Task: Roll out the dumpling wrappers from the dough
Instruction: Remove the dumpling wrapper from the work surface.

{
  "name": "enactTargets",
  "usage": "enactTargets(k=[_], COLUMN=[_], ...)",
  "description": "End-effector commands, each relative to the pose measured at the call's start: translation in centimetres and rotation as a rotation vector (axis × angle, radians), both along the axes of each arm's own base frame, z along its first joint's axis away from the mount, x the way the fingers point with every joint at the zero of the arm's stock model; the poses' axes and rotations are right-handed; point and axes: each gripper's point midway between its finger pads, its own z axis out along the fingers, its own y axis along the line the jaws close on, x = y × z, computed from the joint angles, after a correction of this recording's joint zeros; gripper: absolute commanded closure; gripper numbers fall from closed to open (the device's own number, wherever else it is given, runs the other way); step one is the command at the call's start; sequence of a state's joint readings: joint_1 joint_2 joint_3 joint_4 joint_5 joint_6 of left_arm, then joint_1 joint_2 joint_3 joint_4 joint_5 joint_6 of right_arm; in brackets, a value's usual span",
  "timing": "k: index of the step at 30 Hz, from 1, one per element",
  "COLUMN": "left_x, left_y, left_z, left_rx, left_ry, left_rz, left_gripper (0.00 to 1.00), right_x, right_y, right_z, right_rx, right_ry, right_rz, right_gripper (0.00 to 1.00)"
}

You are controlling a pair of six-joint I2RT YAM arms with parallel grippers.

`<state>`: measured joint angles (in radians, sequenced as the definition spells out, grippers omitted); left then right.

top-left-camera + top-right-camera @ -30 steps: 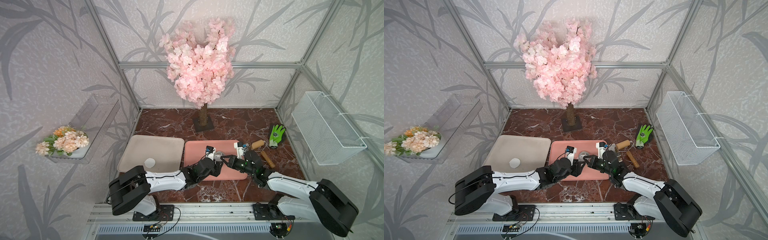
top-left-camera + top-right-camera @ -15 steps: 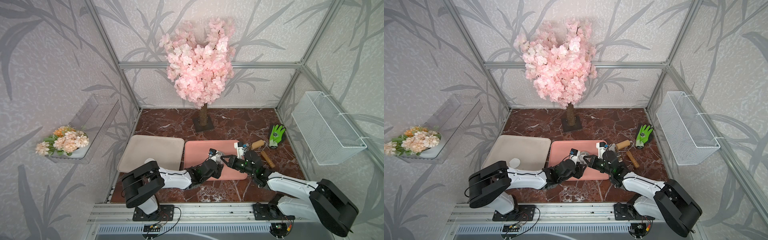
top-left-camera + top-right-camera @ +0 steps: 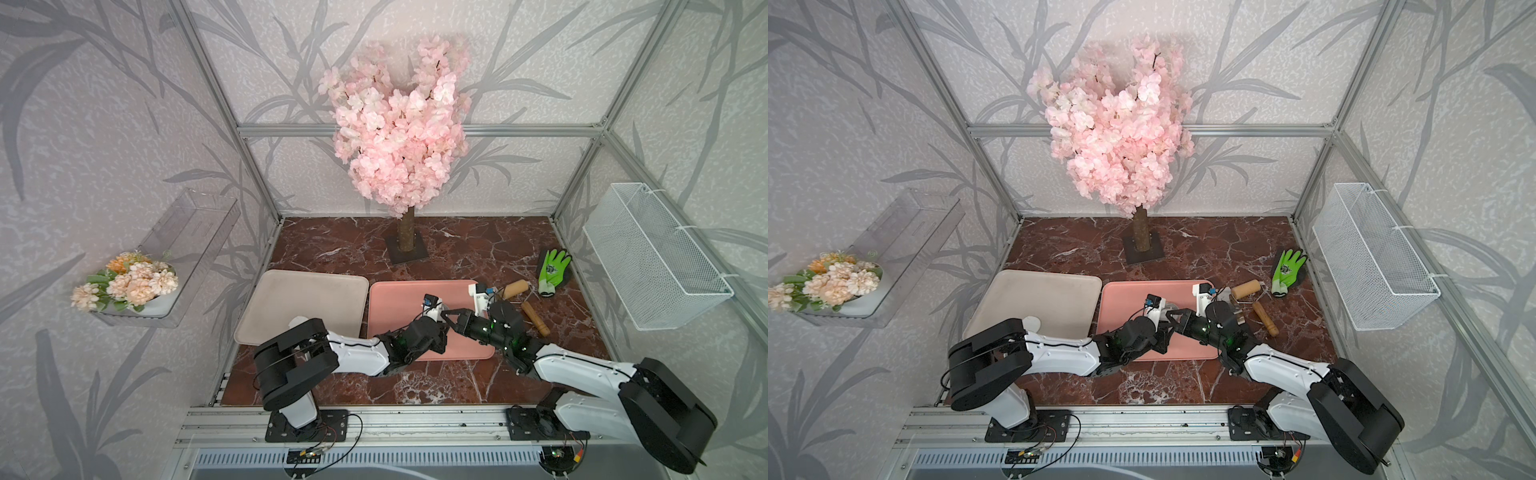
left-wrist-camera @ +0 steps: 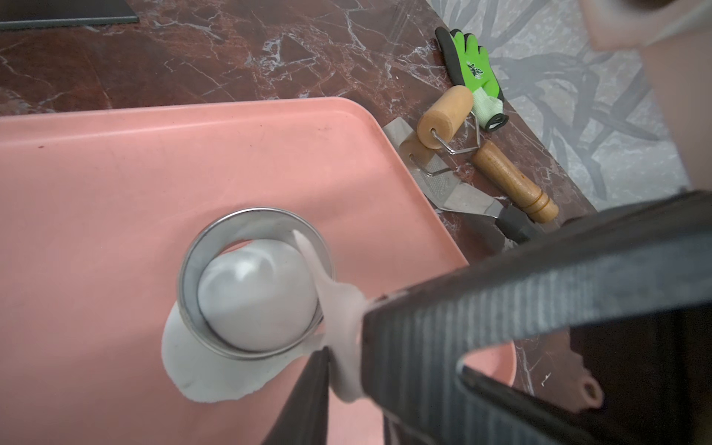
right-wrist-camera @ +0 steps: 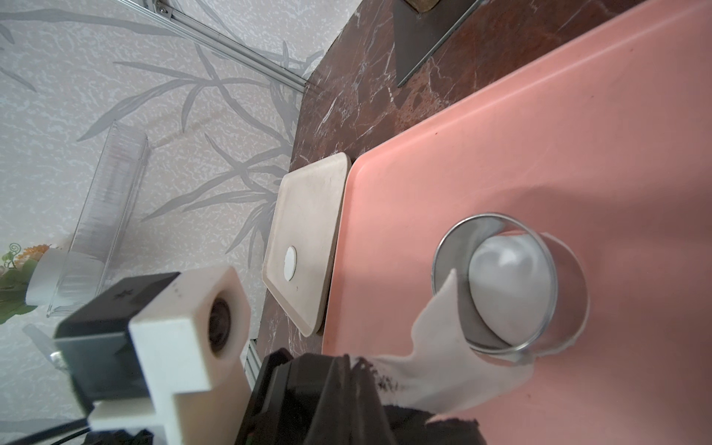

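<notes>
L gripper (image 4: 339,358) pinched narrow on dough (image 4: 200,366) scrap by ring cutter (image 4: 185,277), mid-right on pink tray (image 4: 115,173). R gripper (image 3: 445,312) closed. Peel slow & low so the 1 wrapper (image 4: 258,293) inside doesn't lift.

Red-brown marble tabletop (image 3: 478,245). Back centre: artificial tree with pink blossoms (image 3: 399,124), trunk on a black square base plate (image 3: 417,254).

Left wall: clear acrylic shelf (image 3: 199,232) holding a peach-and-cream flower bunch (image 3: 124,282). Right wall: white wire-mesh basket (image 3: 648,266).

Beige rectangular tray (image 3: 303,299) and pink rectangular tray (image 3: 399,299) lie side by side. Shiny metal ring (image 4: 254,215) stands on the pink tray.

Off that tray's right edge: tan wooden roller with wire yoke and wooden handle (image 4: 447,115), partly over a flat steel spatula (image 4: 454,196). Green-and-black work glove (image 3: 552,270) lies just beyond.
</notes>
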<state>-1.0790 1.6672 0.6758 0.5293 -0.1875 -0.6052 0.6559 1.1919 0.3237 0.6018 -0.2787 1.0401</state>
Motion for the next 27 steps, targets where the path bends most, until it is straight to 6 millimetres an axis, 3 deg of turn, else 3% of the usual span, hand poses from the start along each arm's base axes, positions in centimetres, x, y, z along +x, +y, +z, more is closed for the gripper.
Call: enactTargets(k=[1, 7, 11, 17, 19, 23, 27], left_x=[0.5, 0.7, 0.8, 0.7, 0.6, 0.3, 0.2], left_y=[-1.0, -0.8, -0.4, -0.2, 0.1, 0.8, 1.7], left_z=[0.7, 0.1, 0.1, 0.0, 0.0, 0.1, 0.1], left_rx=[-0.012, 0.005, 0.014, 0.017, 0.016, 0.017, 0.023], left_ry=[-0.021, -0.019, -0.024, -0.023, -0.020, -0.020, -0.018], left_rz=[0.001, 0.016, 0.027, 0.027, 0.032, 0.042, 0.062], left_gripper=[0.83, 0.97, 1.00, 1.00, 1.00, 1.00, 1.00], right_x=[0.0, 0.0, 0.0, 0.4, 0.4, 0.7, 1.6], right_y=[0.2, 0.3, -0.1, -1.4, -1.9, -3.3, -5.4], right_z=[0.6, 0.7, 0.9, 1.9, 2.3, 3.2, 2.5], right_rx=[0.021, 0.024, 0.016, 0.006, -0.006, -0.024, -0.120], right_ry=[-0.024, -0.021, -0.030, -0.061, -0.071, -0.080, -0.020], right_rz=[0.003, 0.004, -0.010, -0.070, -0.086, -0.133, -0.208], right_gripper=[0.99, 0.95, 0.87, 0.58, 0.53, 0.50, 0.49])
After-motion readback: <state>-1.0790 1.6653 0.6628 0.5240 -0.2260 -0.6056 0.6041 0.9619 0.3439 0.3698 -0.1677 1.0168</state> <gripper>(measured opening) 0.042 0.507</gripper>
